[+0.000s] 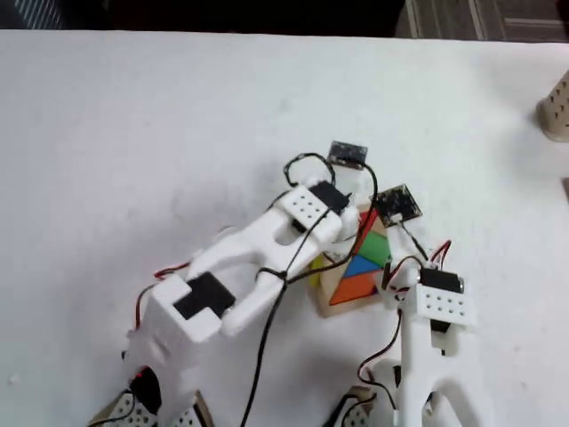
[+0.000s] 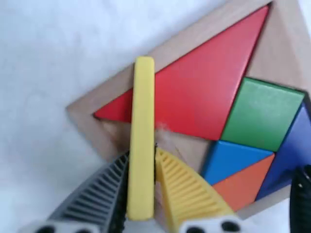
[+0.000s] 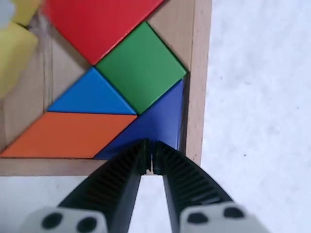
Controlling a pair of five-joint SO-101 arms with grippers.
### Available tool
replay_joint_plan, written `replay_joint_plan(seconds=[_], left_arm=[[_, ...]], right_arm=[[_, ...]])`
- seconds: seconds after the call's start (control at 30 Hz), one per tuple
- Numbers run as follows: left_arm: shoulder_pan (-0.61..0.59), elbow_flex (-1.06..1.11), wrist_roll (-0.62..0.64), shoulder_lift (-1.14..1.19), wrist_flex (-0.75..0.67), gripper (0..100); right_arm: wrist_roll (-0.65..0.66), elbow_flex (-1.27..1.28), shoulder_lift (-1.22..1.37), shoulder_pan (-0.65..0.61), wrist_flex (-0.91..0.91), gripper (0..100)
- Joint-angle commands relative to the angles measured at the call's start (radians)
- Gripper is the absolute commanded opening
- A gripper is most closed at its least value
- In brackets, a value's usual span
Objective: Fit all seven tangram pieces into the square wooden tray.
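Note:
The square wooden tray (image 2: 87, 114) holds a large red triangle (image 2: 194, 92), a green square (image 2: 262, 114), a light blue triangle (image 2: 233, 158), an orange parallelogram (image 2: 243, 187) and a dark blue triangle (image 3: 155, 121). Bare wood shows in the tray beside the red triangle. My left gripper (image 2: 142, 155) is shut on a yellow piece (image 2: 142, 121), held on edge above that bare part. My right gripper (image 3: 150, 148) is shut, its tips at the tray's rim (image 3: 197, 73) next to the dark blue triangle. In the high view both arms meet at the tray (image 1: 322, 283).
The white table (image 1: 133, 133) lies open to the left and behind the tray. A tan perforated object (image 1: 556, 107) stands at the far right edge. Black and red cables (image 1: 267, 338) hang between the arms.

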Motion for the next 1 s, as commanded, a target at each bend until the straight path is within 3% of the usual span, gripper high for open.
replay_joint_plan(seconds=[0.0, 0.13, 0.23, 0.4, 0.67, 0.97], left_arm=[[0.041, -0.032, -0.132, 0.001, -0.018, 3], [0.036, -0.034, -0.173, -0.005, 0.015, 4], [0.036, -0.040, -0.222, -0.007, 0.064, 13], [0.039, -0.040, -0.198, -0.016, 0.097, 26], [0.042, -0.031, -0.203, -0.183, 0.170, 26], [0.035, -0.040, -0.247, -0.205, 0.213, 26]], right_arm=[[0.012, -0.009, -0.022, 0.002, -0.016, 1.9], [0.012, -0.009, -0.022, 0.002, -0.016, 1.9], [0.012, -0.009, -0.022, 0.002, -0.016, 1.9], [0.012, -0.009, -0.022, 0.002, -0.016, 1.9], [0.012, -0.009, -0.022, -0.001, -0.016, 1.9], [0.012, -0.008, -0.022, -0.001, -0.016, 1.9]])
